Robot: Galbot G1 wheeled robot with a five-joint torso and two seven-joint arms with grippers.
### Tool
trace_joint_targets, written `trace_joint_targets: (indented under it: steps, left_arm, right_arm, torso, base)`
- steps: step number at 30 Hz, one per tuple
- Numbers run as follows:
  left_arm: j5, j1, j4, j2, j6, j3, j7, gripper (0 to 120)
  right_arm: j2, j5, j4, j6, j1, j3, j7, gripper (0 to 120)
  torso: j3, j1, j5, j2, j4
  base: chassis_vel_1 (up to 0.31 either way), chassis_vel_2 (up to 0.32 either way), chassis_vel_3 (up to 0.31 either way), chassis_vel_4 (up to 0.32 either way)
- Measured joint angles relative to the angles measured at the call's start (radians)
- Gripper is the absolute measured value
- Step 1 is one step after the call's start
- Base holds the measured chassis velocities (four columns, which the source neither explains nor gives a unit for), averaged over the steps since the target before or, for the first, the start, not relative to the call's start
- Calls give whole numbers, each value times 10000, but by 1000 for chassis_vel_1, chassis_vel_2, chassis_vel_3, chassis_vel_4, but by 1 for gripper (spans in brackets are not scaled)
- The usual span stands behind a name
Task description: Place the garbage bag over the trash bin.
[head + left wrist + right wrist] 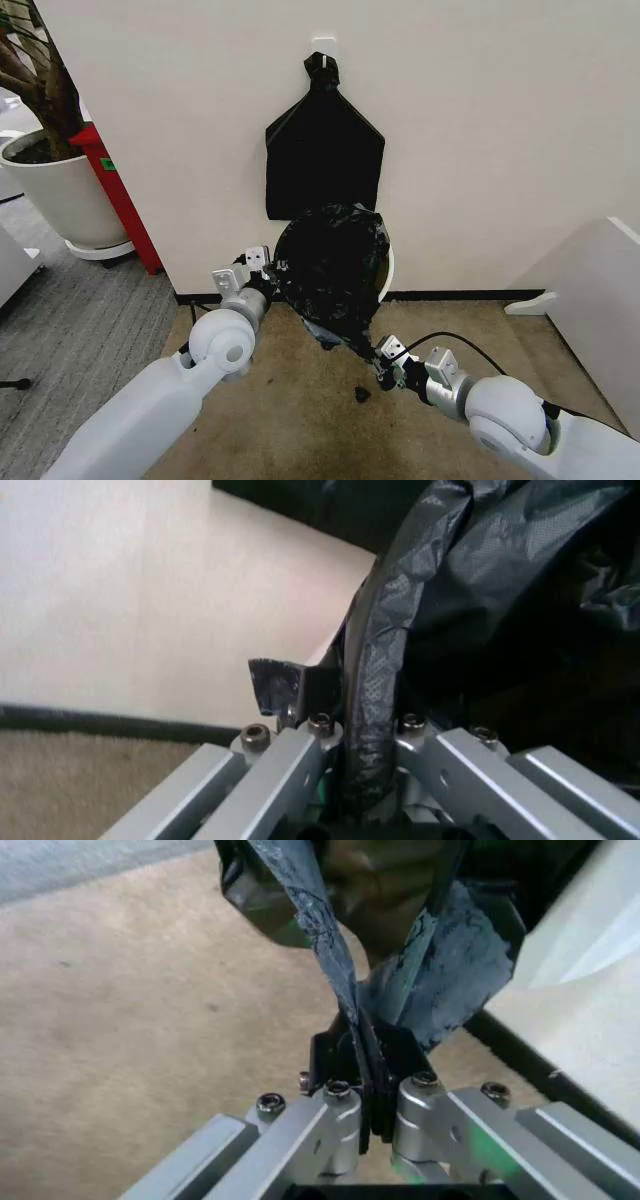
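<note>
Garbage bag [335, 265] drapes across the trash bin [386, 272] mouth, stretched between our grippers: left gripper [262, 270] clenched on its upper-left edge, right gripper [385, 368] clenched on its lower tail.

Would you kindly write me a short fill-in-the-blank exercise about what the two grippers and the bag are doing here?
1. The left gripper and the right gripper both have their jaws shut on the garbage ____.
2. The garbage bag is ____ in colour.
3. The trash bin stands against the ____.

Missing words: bag; black; wall
</note>
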Motion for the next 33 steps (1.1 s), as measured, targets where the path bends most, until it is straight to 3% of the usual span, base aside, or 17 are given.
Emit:
trace_joint_targets:
  steps: [5, 11, 13, 19, 21, 30, 33]
  left_arm:
    - [-766, 2, -127, -13, 129, -166, -424, 1]
    - [-633, 53, 61, -26, 126, -257, -415, 1]
    - [-622, 41, 99, -36, 126, -258, -415, 1]
    - [-550, -86, 495, -175, 96, -327, -518, 1]
    - [-539, -94, 544, -192, 77, -327, -566, 1]
    - [-617, -198, 825, -355, -11, -323, -842, 1]
    - [-242, -210, 884, -322, -74, -217, -739, 1]
  right_arm:
    - [20, -811, -210, 263, -3, -1, 100, 3]
    - [-141, -1090, 362, 893, -505, 114, 768, 29]
    - [-161, -1134, 426, 1000, -581, 135, 802, 30]
    - [-240, -1559, 898, 1927, -1346, 312, 1371, 57]
    - [-240, -1584, 965, 2013, -1411, 334, 1443, 61]
    - [-197, -1390, 1641, 2164, -1804, 366, 2146, 94]
    - [-6, -41, 2574, 1863, -1607, 459, 3860, 100]
  torso:
    - [0, 0, 0, 0, 1]
    - [0, 0, -2, 0, 2]
    - [0, 0, -2, 0, 2]
    - [0, 0, 0, 0, 0]
    - [0, 0, 0, 0, 0]
    - [0, 0, 0, 0, 0]
    - [0, 0, 0, 0, -2]
  base:
    - [0, 0, 0, 0]
    - [0, 0, 0, 0]
    - [0, 0, 0, 0]
    - [0, 0, 0, 0]
    - [0, 0, 0, 0]
    - [0, 0, 0, 0]
    - [0, 0, 0, 0]
